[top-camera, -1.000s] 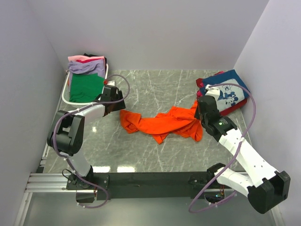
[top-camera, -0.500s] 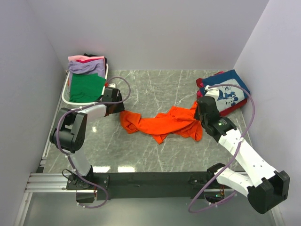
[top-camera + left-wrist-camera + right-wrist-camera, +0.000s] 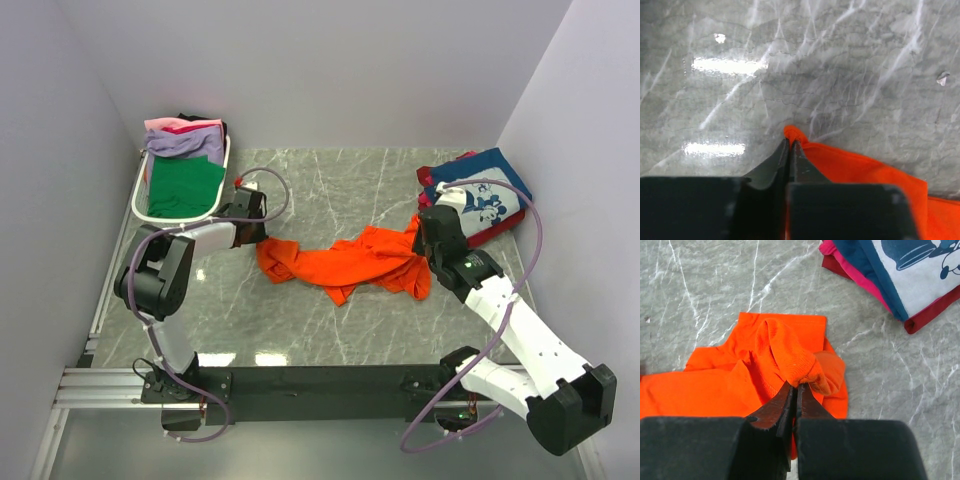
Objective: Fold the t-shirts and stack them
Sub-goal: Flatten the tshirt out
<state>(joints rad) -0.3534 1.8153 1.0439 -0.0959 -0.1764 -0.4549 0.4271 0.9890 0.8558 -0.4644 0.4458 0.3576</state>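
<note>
Bright overhead light, glare on table [image 3: 725, 65]

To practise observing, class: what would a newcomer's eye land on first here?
The bright orange t-shirt crumpled in the middle of the marble table, the left gripper and right gripper each pinching one end. Then the navy cartoon-print t-shirt folded at far right, and the white basket of coloured tees at far left.

Top view high overhead; 2 wrist views close, downward; all 3 share orange t-shirt [image 3: 345, 262].
</note>
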